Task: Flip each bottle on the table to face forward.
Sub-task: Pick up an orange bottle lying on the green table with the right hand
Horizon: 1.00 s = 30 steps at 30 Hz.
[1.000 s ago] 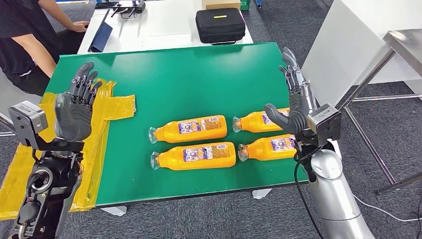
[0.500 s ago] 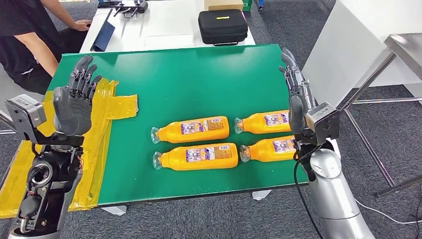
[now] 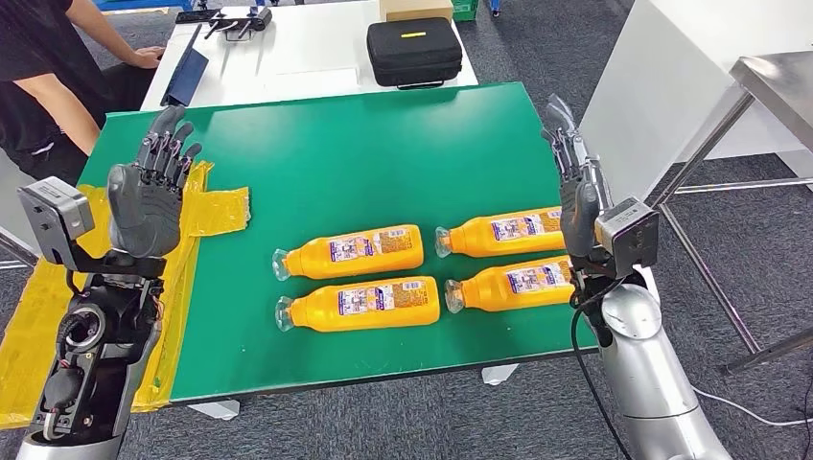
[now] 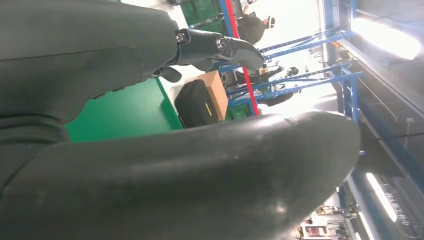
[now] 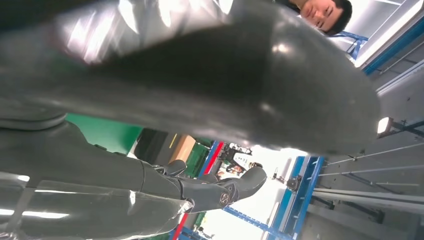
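1. Head view: four orange bottles (image 3: 357,251) lie at the green table's (image 3: 383,144) five o'clock; left hand (image 3: 146,196) and right hand (image 3: 579,192) are spread, empty. Likely light, slick, rolling: grasp mid-body.
2. Left wrist view: fingers (image 4: 220,45) are extended.
3. Right wrist view: fingers (image 5: 215,190) are extended.

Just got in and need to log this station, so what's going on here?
A humanoid robot stands at a green table with four orange bottles lying on their sides in two rows, labels up, caps pointing to the robot's left. Both hands are raised with fingers spread and hold nothing: the left hand over the yellow tape patch, the right hand above the right-hand pair, the far right bottle and near right bottle. No bottle is being touched. A person sits at the white table behind.
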### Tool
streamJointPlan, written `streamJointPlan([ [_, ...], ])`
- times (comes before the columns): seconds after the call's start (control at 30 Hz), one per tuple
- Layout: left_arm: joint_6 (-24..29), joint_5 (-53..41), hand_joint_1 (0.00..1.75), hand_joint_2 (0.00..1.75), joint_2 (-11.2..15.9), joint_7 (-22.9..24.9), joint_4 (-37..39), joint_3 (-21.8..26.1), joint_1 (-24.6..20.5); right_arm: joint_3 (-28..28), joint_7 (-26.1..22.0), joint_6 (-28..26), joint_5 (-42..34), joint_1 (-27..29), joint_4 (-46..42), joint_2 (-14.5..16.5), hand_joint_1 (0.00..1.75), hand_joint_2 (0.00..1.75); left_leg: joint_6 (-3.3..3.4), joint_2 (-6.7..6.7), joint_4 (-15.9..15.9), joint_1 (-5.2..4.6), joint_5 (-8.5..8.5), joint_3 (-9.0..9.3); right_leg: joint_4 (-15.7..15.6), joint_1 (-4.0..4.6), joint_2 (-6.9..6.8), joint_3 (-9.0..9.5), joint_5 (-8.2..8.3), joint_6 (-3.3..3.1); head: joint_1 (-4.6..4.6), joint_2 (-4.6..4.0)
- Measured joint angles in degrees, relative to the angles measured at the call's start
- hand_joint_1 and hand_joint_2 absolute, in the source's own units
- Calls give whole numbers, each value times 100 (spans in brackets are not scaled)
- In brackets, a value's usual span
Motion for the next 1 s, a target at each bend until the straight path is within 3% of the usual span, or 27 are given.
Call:
streamJointPlan([
  [0.07, 0, 3, 0, 0, -1, -5, 16, -1, -24, -3, -6, 3, -10, -14, 10, -19, 0, 0, 34, -5, -494, -17, 129, 261, 6, 27, 4, -1, -26, 47, 5, 0],
  [0.2, 12, 25, 0, 0, 0, -53, 51, -4, -77, -4, -58, 49, -89, -68, 77, -73, 0, 0, 170, -29, -602, -41, 131, 298, 34, 20, -8, -60, -77, 158, 5, 0],
  [0.27, 42, 59, 0, 0, 2, -97, 70, -4, -122, 4, -93, 67, -161, -159, 157, -121, 0, 0, 241, -33, -636, -25, 148, 322, 499, 18, -15, -315, -279, 156, 19, 0],
  [0.33, 73, 104, 0, 0, 10, -128, 107, -4, -142, 19, -108, 73, -216, -243, 272, -154, 0, 0, 279, -36, -636, -38, 139, 323, 1337, 21, -14, -762, -565, 138, 31, 0],
  [0.37, 80, 120, 0, 0, 14, -136, 125, -4, -139, 28, -108, 75, -232, -270, 326, -160, 0, 0, 286, -40, -635, -44, 134, 324, 1653, 23, -14, -953, -640, 148, 31, 0],
  [0.4, 85, 136, 0, 0, 18, -143, 138, -3, -137, 39, -108, 78, -248, -293, 374, -162, 0, 0, 291, -48, -634, -50, 130, 325, 1752, 24, -14, -1041, -623, 173, 31, 0],
  [0.43, 86, 145, 0, 0, 20, -148, 145, -2, -136, 51, -108, 79, -262, -322, 412, -163, 0, 0, 290, -58, -633, -53, 127, 329, 1592, 26, -14, -1001, -510, 207, 32, 0],
  [0.5, 87, 153, 0, 0, 24, -157, 147, 2, -140, 80, -108, 77, -283, -408, 464, -166, 0, 0, 277, -81, -630, -57, 118, 338, 717, 40, -15, -621, -129, 245, 33, 0],
  [0.57, 87, 155, 0, 0, 27, -164, 147, 2, -140, 106, -108, 75, -289, -484, 500, -167, 0, 0, 241, -100, -621, -82, 102, 334, 51, 74, -13, -290, 129, 194, 27, 0],
  [0.63, 86, 154, 0, 0, 28, -168, 146, 3, -131, 126, -107, 73, -292, -517, 533, -168, 0, 0, 193, -110, -619, -98, 94, 330, -40, 104, -12, -229, 172, 123, 20, 0],
  [0.73, 86, 152, 0, 0, 27, -169, 138, 15, -134, 159, -106, 69, -292, -574, 580, -158, 0, 0, 98, -84, -445, -83, -37, 246, -66, 37, -15, -189, 186, 26, 10, 0],
  [0.87, 95, 142, 0, 0, 26, -167, 144, 37, -121, 199, -106, 67, -292, -645, 634, -130, 0, 0, -24, -33, 890, -26, -641, -418, -73, 12, -14, -142, 162, -36, -3, 0],
  [0.9, 96, 134, 0, 0, 26, -162, 145, 40, -113, 210, -105, 64, -292, -647, 650, -123, 0, 0, -41, -25, 1035, -10, -641, -519, -71, 10, -13, -135, 156, -39, -5, 0],
  [0.93, 92, 119, 0, 0, 25, -157, 146, 42, -108, 219, -105, 60, -292, -648, 664, -115, 0, 0, -55, -17, 985, 7, -538, -522, -68, 5, -10, -122, 145, -35, -4, 0],
  [1.0, 74, 83, 0, 0, 21, -146, 150, 52, -119, 229, -104, 44, -292, -655, 684, -98, 0, 0, -71, -3, 302, 43, -127, -204, -55, -11, -4, -81, 107, 4, -5, 0],
])
